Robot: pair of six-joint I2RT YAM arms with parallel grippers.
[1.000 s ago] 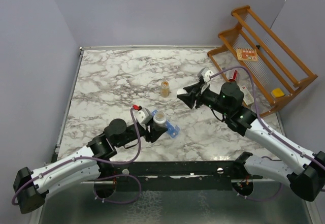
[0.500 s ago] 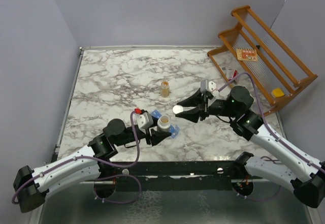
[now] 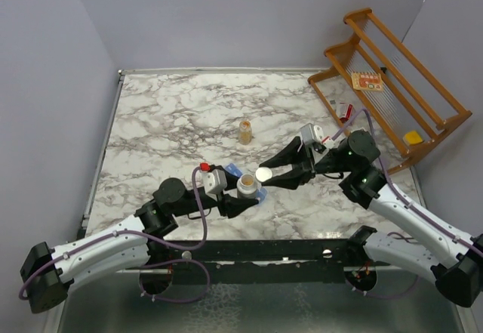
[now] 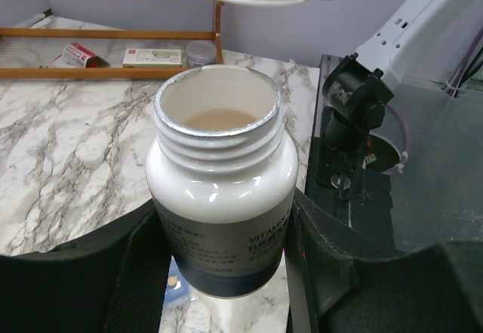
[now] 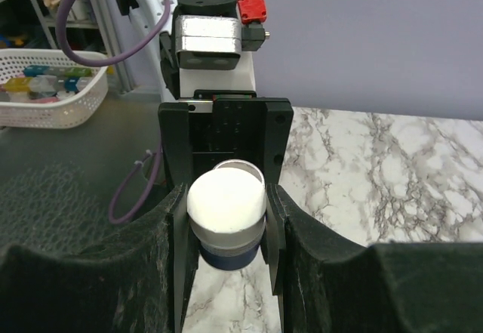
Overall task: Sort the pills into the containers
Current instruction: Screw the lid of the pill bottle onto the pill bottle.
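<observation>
Marble-patterned, white with grey veins, the table (image 3: 166, 114) fills the middle of the overhead view, boxed in by pale lavender walls (image 3: 60, 61) at the left, back and right. A small amber bottle (image 3: 245, 131) stands upright and alone near the table's middle, well apart from both arms. At the far right corner stands a slatted wooden rack (image 3: 400, 84), with an orange packet (image 3: 368, 81) on its upper shelf and a yellow block (image 3: 412, 137) lower down. Reaching in from the left, the left fingers (image 4: 132, 272) are clamped on a white bottle (image 4: 223, 197) with a dark label, one finger on each side of its body. The bottle is upright and uncapped, its threaded mouth open on a pale inside. Just to its right and slightly above, the right fingers (image 5: 162, 250) are clamped on a round white cap (image 5: 226, 201), which is held near the bottle's mouth with a gap between the two in the left wrist view. Bottle, cap and both sets of fingers crowd over the front middle of the table, and that is where the containers (image 3: 261, 195) lie, flat on the marble beneath the left fingers and mostly covered. Only translucent blue bits show, one end poking out to the right of the bottle and another behind it. Their lids and contents cannot be made out.
</observation>
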